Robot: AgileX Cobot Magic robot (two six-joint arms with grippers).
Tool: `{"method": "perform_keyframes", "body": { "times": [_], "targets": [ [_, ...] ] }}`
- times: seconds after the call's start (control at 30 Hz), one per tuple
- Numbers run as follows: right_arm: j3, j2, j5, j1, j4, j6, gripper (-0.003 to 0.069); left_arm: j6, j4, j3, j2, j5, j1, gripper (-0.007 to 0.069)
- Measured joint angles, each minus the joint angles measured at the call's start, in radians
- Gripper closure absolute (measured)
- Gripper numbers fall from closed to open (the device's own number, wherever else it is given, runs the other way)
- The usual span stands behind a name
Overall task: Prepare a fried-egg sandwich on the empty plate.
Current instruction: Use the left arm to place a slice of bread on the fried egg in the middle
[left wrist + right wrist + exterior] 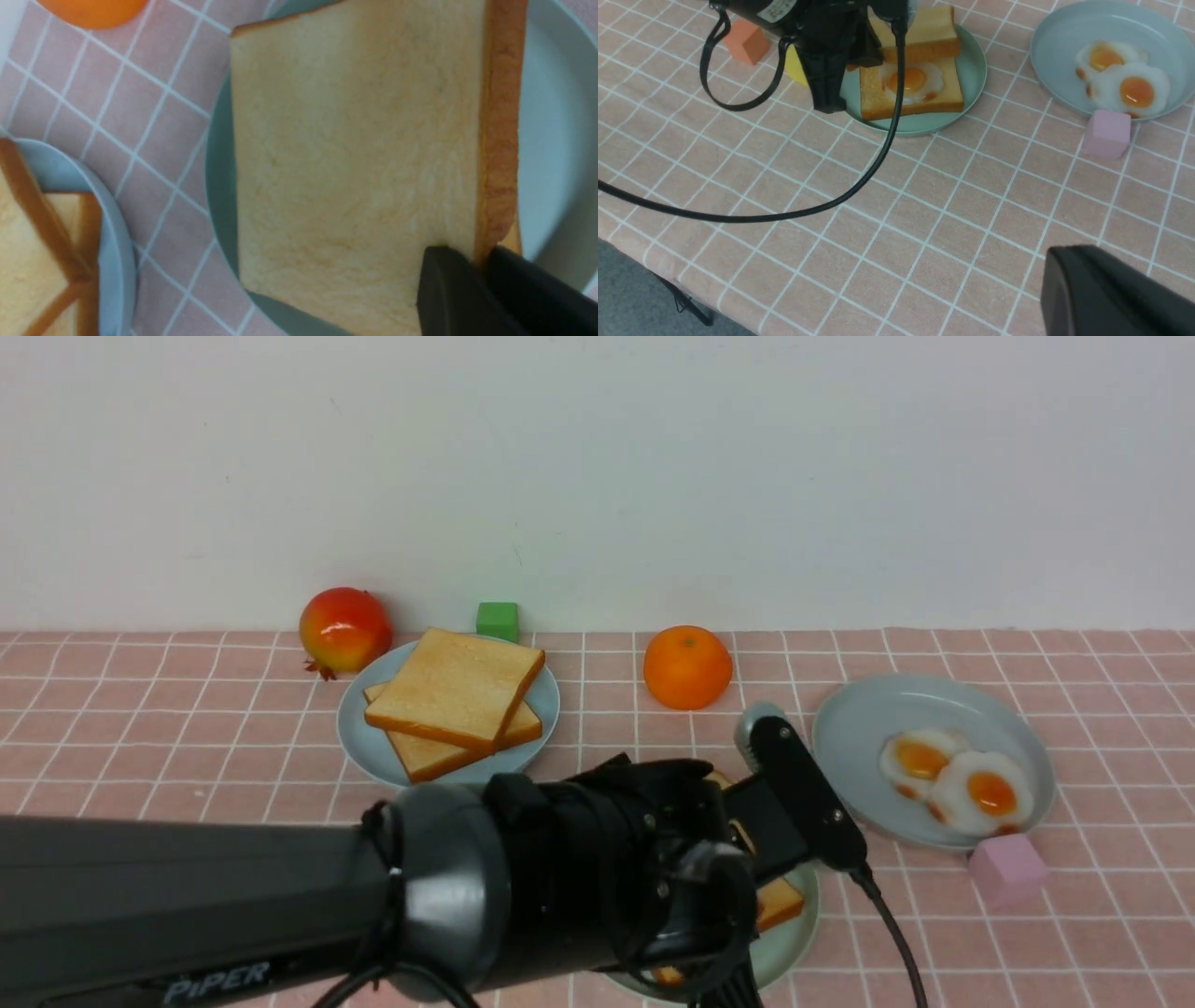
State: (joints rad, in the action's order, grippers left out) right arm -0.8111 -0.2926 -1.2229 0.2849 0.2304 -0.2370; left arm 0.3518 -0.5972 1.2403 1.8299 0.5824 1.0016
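**Capping step.** My left claw (481,261) is clamped on one crust edge of the second square, tan toy toast slice (355,154). I hold it over the far rim of the round mint-green plate (966,60), toward the near edge of the pink-checked table (924,210). On the plate lie the first toast slice (910,100) and the white wavy-edged fried egg (911,80). The held slice is square (no long axis), its edges roughly parallel to the lower slice's. Next, I judge: shift nearer, level, lower, release. My right claw (1092,275) is closed and empty.

Toast plate (355,733) lies left of centre in the front view, orange (687,666) mid-frame, egg plate (868,709) right. My left arm (187,887) crosses lower centre over the sandwich plate (798,943), where an egg (910,79) lies on a slice (910,101).
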Motion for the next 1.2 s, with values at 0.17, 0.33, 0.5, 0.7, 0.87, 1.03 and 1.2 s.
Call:
{"method": "perform_keyframes", "body": {
  "times": [0.17, 0.33, 0.5, 0.7, 0.87, 1.03, 1.2],
  "targets": [
    [0.0, 0.0, 0.0, 0.0, 0.021, 0.0, 0.0649, -0.043, 0.034, 0.0, 0.012, 0.003, 0.0, 0.054],
    [0.0, 0.0, 0.0, 0.0, 0.029, 0.0, 0.0649, -0.05, 0.012, 0.0, 0.039, -0.021, 0.0, 0.054],
    [0.0, 0.0, 0.0, 0.0, 0.031, 0.0, 0.0649, -0.052, -0.024, 0.0, 0.04, -0.056, 0.0, 0.0541],
    [0.0, 0.0, 0.0, 0.0, 0.031, 0.0, 0.0649, -0.052, -0.042, 0.0, 0.045, -0.029, 0.0, 0.0541],
    [0.0, 0.0, 0.0, 0.0, 0.031, 0.0, 0.0649, -0.054, -0.023, 0.0, 0.045, -0.008, 0.0, 0.0541],
    [0.0, 0.0, 0.0, 0.0, 0.031, 0.0, 0.0649, -0.066, -0.01, 0.0, 0.045, -0.011, -0.001, 0.0541],
    [0.0, 0.0, 0.0, 0.0, 0.031, 0.0, 0.0649, -0.076, -0.008, 0.0, 0.049, -0.017, -0.001, 0.0541]
  ]
}}
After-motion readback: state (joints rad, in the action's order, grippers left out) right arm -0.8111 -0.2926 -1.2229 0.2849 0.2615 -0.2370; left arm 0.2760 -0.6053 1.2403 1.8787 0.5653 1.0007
